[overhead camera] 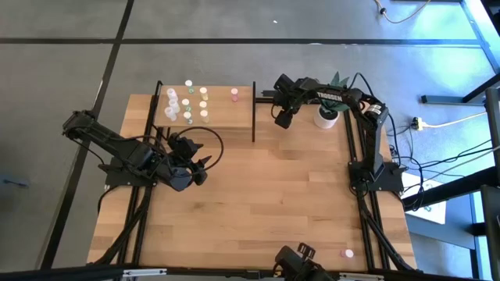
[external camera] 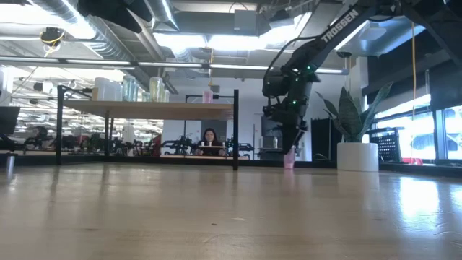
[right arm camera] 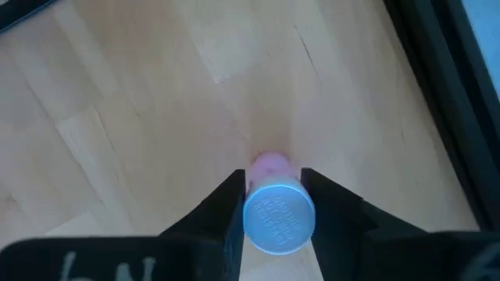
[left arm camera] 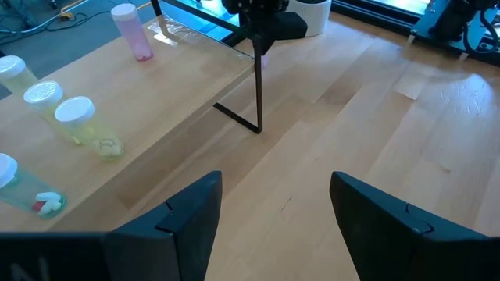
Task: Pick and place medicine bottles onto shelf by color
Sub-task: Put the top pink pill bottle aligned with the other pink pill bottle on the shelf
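bottles (overhead camera: 187,101) stand clustered on the shelf (overhead camera: 226,117) at the far left of the bench (overhead camera: 258,203) in the high view, with one pink-topped bottle (overhead camera: 233,94) apart near the shelf's right end. the right tool (overhead camera: 281,119) reaches down just right of the shelf beside the white plant pot (overhead camera: 326,119), and the left tool (overhead camera: 205,165) waits high over the bench in front of the shelf. a stray pink bottle (overhead camera: 348,253) sits at the near right edge, which no other view shows.

low view shows a pink bottle (external camera: 289,160) standing upright on the bench, directly under the right tool (external camera: 288,148), beside the pot (external camera: 358,156), plus a person (external camera: 210,141) in the room behind.

left wrist view shows the left tool (left arm camera: 275,218) with fingers spread wide and nothing between them, and the shelf bottles (left arm camera: 74,117) close.

right wrist view shows what the others hide: the right tool (right arm camera: 272,199) has its fingers (right arm camera: 231,204) on both sides of the bottle's cap (right arm camera: 279,218), touching or nearly so.
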You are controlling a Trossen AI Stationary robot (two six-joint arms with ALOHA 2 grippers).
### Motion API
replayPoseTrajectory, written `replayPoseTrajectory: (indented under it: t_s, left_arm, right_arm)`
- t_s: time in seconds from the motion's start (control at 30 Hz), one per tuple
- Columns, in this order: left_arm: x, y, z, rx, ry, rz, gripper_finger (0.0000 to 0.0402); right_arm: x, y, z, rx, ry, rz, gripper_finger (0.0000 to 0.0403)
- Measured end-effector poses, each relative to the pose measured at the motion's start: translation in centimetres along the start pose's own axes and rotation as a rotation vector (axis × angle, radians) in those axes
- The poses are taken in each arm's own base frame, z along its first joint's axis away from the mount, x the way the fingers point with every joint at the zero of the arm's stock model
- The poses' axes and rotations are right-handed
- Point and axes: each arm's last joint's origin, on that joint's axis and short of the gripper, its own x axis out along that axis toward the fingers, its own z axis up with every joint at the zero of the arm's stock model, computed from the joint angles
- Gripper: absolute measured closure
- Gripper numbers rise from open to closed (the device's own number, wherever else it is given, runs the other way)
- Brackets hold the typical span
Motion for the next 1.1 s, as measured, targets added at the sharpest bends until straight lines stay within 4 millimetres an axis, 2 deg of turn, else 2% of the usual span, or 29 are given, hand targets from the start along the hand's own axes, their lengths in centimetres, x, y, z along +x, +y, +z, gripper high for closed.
replayPoseTrajectory:
  t_s: [0.2,0.37,0.57,0.9,1.1]
  left_arm:
    - [0.0,0.0,0.0,0.000,0.000,0.000,0.0169]
    - [0.0,0.0,0.0,0.000,0.003,-0.002,0.0169]
    - [0.0,-0.1,-0.1,0.001,0.037,-0.029,0.0169]
    - [0.0,0.0,-0.2,0.014,0.045,-0.022,0.0169]
    - [0.0,0.3,-0.4,0.040,0.059,-0.004,0.0169]
  right_arm:
    - [-0.4,1.1,-0.4,0.006,0.060,-0.035,0.0285]
    - [-1.9,2.8,0.2,-0.015,0.119,-0.040,0.0293]
    - [-3.9,6.1,1.2,-0.073,0.147,-0.022,0.0283]
    - [-6.3,12.3,1.5,-0.142,0.190,0.095,0.0284]
    - [-9.1,14.9,1.9,-0.172,0.179,0.106,0.0287]
